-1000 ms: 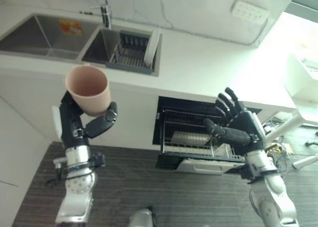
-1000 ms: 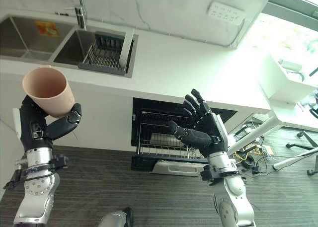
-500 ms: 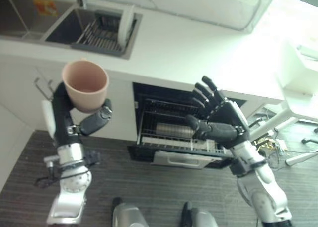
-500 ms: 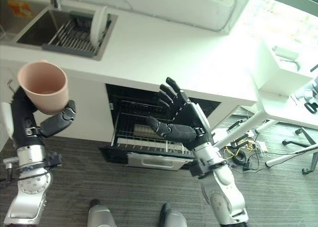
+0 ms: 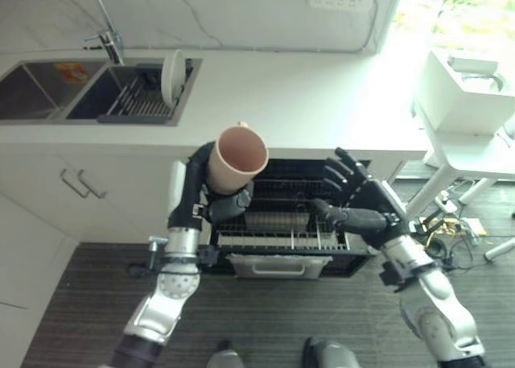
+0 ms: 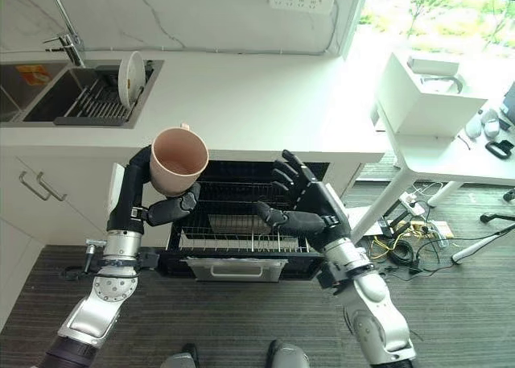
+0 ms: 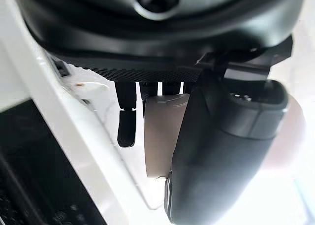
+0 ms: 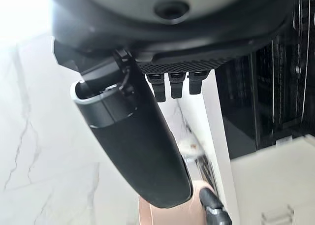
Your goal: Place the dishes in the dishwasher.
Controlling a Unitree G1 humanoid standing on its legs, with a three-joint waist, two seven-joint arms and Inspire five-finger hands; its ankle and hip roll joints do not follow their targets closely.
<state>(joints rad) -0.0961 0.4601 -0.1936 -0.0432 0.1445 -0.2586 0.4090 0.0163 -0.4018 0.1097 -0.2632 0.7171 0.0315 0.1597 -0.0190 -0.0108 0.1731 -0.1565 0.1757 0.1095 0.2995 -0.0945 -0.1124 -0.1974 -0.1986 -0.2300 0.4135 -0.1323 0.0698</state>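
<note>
Overhead, the left hand point(image 5: 211, 197) holds a pink cup point(image 5: 237, 158) in the air, thumb curled across the lower wall and fingers wrapped round the far side. Cup sits in front of the white countertop's point(image 5: 306, 102) edge and above the pulled-out dishwasher rack point(image 5: 278, 231). Its long axis runs base-low to mouth-high, tilted so the open mouth faces up and toward the camera; interior visible, looks empty. A small handle shows at the rim on the side toward the counter. Left wrist view confirms the grip: thumb point(image 7: 221, 151) laid over the pale cup wall point(image 7: 160, 136), fingers bent behind it. Right hand point(image 6: 310, 209) is raised just beside the cup on the robot's right, apart from it, fingers spread and straight, thumb stretched toward the cup, holding nothing; it hangs over the rack's right half. Rack is a dark wire basket drawn out of the black dishwasher opening point(image 5: 302, 168) under the counter, with a metal item lying across its middle and a pale handle point(image 5: 279, 265) at the front. On the counter's left, a sink point(image 5: 48, 90) with a faucet point(image 5: 103, 26); beside it a drying rack point(image 5: 141, 98) with one white plate point(image 5: 170, 76) standing on edge. Dark wood-grain floor point(image 5: 72, 303) below.
</note>
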